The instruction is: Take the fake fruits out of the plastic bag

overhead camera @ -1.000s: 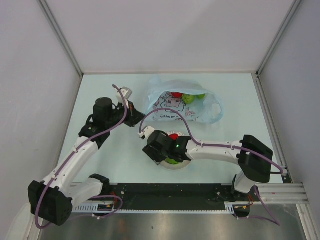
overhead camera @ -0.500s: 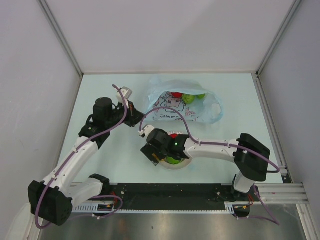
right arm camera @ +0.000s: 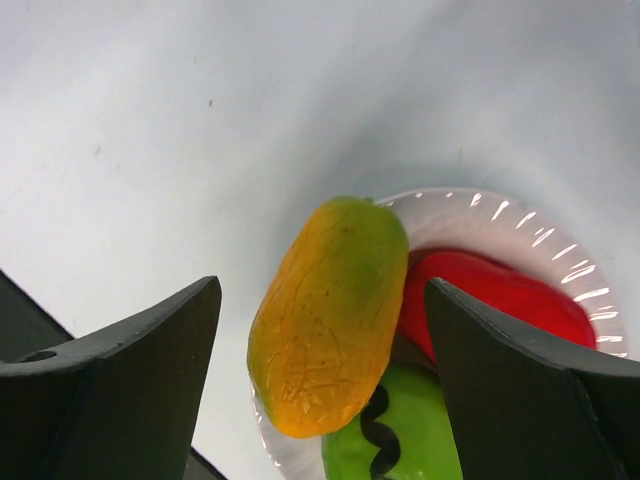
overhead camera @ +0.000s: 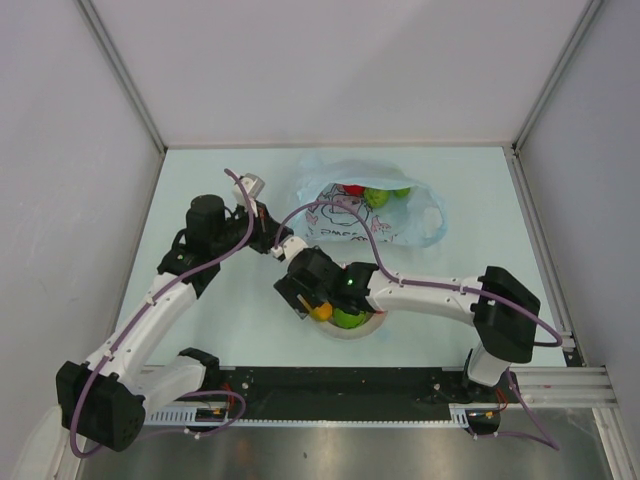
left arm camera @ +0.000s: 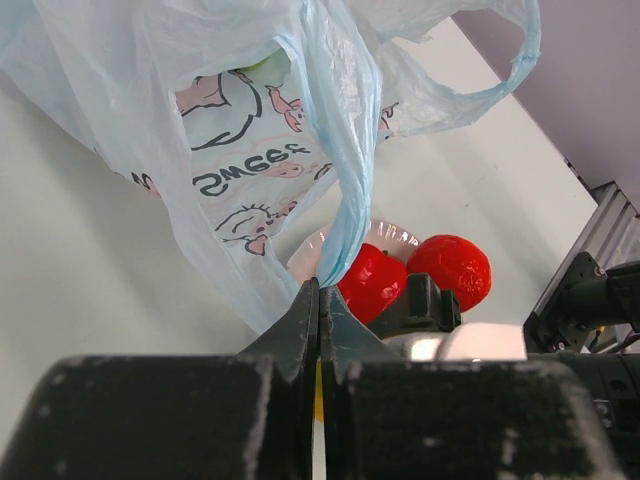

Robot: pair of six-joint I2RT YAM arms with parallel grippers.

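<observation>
Now four fake fruits [right arm camera: 325, 320] sit on one white plate [right arm camera: 480, 205].

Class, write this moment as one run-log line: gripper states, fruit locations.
left gripper shut on plastic bag | right gripper open over orange-yellow fruit on white plate | in bag: red fruit, green fruit
</observation>
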